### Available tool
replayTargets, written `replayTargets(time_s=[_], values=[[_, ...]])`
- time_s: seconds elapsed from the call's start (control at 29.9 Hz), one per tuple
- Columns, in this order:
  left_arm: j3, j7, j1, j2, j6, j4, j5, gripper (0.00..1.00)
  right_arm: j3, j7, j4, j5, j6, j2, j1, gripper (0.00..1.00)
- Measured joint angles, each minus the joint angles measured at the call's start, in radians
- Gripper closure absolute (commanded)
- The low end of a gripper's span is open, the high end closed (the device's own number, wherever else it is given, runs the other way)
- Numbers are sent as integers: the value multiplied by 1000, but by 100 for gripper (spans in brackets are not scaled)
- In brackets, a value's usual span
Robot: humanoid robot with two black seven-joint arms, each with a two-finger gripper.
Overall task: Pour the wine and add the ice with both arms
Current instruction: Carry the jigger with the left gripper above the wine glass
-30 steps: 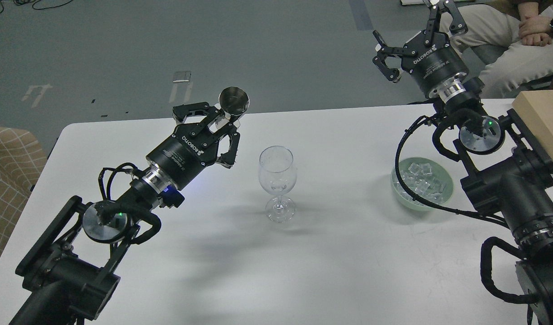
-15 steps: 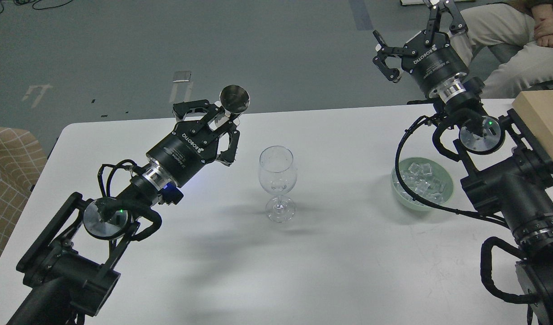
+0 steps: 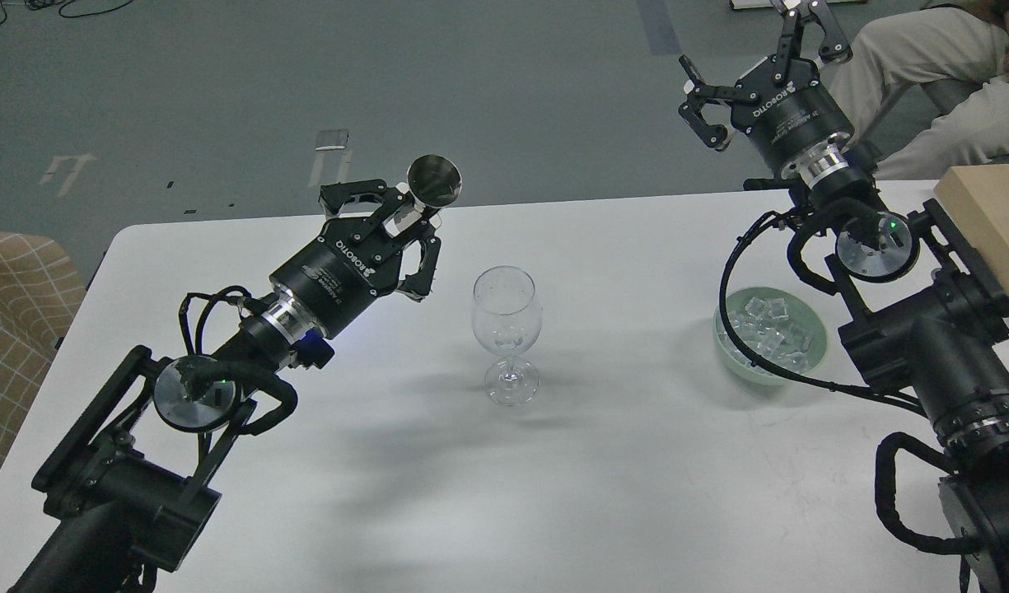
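Many ice cubes (image 3: 769, 328) lay in the green bowl (image 3: 731, 356) at right centre, well below the empty, spread right gripper (image 3: 758, 72). Left gripper (image 3: 397, 216) clamped the jigger (image 3: 428, 188), its long axis tilted toward the upper right.

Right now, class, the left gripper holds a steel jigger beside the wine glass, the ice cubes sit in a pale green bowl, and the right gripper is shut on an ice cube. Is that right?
Not quite. The head view shows the right gripper raised beyond the table with its fingers spread and nothing between them. The rest stands: the left gripper holds the steel jigger beside the wine glass, and the ice cubes sit in the pale green bowl.

"ROBOTIQ" on L pincer (image 3: 386, 216), R pincer (image 3: 755, 62)
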Motion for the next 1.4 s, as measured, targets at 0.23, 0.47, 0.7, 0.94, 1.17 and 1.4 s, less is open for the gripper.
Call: replayTargets(time_s=[0.23, 0.47, 0.7, 0.94, 1.17, 1.4], values=[[31, 1, -20, 0, 0, 10, 9, 99, 0, 0, 0, 0, 0, 1, 0, 0], [41, 0, -29, -1, -1, 26, 14, 99, 0, 0, 0, 0, 0, 2, 2, 0], [42, -1, -38, -3, -1, 33, 14, 99, 0, 0, 0, 0, -1, 2, 3, 0], [44, -1, -58, -7, -1, 45, 15, 99, 0, 0, -2, 0, -1, 2, 6, 0], [54, -1, -68, -10, -1, 47, 17, 99, 0, -1, -2, 0, -1, 7, 7, 0], [57, -1, -78, -13, -1, 51, 35, 99, 0, -1, -2, 0, -1, 10, 8, 0]])
